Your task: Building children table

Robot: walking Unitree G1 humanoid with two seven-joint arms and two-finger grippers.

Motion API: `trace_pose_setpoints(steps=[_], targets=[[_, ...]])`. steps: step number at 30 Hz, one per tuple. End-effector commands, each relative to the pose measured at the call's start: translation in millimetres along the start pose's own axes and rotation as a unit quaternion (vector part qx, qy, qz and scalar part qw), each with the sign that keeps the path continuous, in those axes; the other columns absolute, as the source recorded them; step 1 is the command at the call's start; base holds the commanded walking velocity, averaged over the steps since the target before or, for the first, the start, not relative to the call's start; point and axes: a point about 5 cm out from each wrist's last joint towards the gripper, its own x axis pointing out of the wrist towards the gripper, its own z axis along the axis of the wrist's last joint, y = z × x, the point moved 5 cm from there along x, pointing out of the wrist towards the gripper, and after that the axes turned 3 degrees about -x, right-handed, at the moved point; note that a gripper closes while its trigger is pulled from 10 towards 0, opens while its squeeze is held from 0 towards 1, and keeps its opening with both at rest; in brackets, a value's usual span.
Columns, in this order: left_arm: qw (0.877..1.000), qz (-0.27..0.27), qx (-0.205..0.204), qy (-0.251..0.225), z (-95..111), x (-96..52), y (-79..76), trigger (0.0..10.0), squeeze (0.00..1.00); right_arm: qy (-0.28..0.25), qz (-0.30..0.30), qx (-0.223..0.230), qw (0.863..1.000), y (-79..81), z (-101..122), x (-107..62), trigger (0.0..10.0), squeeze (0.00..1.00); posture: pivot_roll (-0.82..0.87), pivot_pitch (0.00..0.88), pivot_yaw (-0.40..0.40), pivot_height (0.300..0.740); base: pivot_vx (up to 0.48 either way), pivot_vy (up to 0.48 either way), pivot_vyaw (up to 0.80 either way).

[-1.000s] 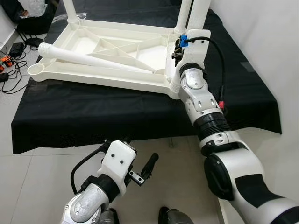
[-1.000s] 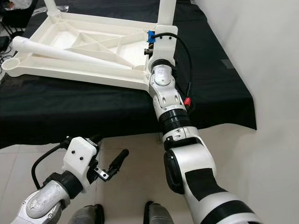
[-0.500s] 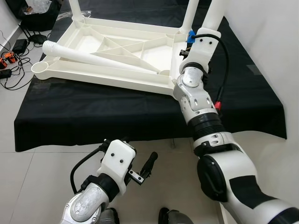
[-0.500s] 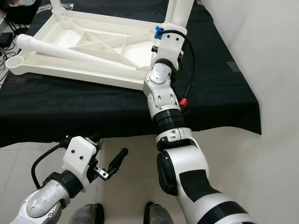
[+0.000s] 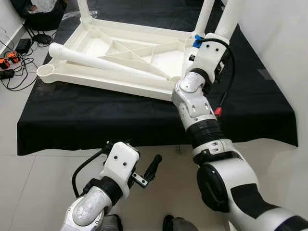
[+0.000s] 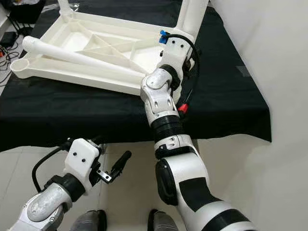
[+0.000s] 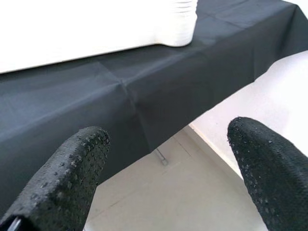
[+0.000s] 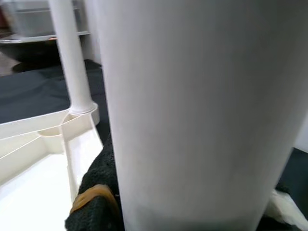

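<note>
A white plastic children's table [image 5: 109,85] lies upside down on a black cloth. A loose leg [image 5: 106,61] lies slantwise across its underside. Other legs stand upright at the far corners [image 5: 84,9] [image 5: 206,17]. My right gripper [image 5: 217,45] is shut on the upright leg [image 5: 230,17] at the near right corner. In the right wrist view that leg [image 8: 192,106] looms very close, with one black finger [image 8: 98,192] pressed against it. My left gripper [image 5: 147,171] hangs low over the floor in front of the cloth. It is open, with its fingers [image 7: 62,178] wide apart and nothing between them.
The black cloth [image 5: 96,115] drapes over a low platform whose front edge faces me. Cables and small devices [image 5: 9,53] lie on the tiled floor at the left. A white wall [image 5: 279,48] runs close along the right side. My feet [image 5: 173,224] stand at the bottom.
The camera has shifted, so the table sits slightly farther right in the picture. My right forearm has swung leftward while its gripper stays on the leg. The left gripper has barely moved.
</note>
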Motion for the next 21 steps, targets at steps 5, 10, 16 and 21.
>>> trace_pose_setpoints(steps=[5, 10, 16, 21], targets=[[1.000, 0.005, -0.001, 0.005, -1, 0.1, 0.8, 10.0, 0.00, 0.081, -0.084, -0.071, 0.991, -27.4, -57, 1.3, 10.0, 0.00, 0.09, 0.216, -0.064, 0.740, 0.000, 0.000, 0.00], [1.000, 0.008, 0.002, 0.004, 0, -0.5, 3.2, 10.0, 0.00, 0.097, -0.124, -0.083, 0.984, -33.0, -59, -0.9, 10.0, 0.00, 0.11, 0.228, -0.070, 0.740, 0.000, 0.000, 0.00], [1.000, 0.010, 0.000, 0.003, 2, -0.9, 2.1, 10.0, 0.00, 0.117, -0.152, -0.082, 0.978, -35.6, -56, 0.1, 10.0, 0.00, 0.11, 0.239, -0.077, 0.740, 0.000, 0.000, 0.00], [1.000, 0.010, -0.007, 0.002, 3, 0.9, 0.6, 10.0, 0.00, 0.125, -0.145, -0.056, 0.980, -31.6, -56, -0.4, 10.0, 0.00, 0.10, 0.241, -0.075, 0.740, 0.000, 0.000, 0.00]])
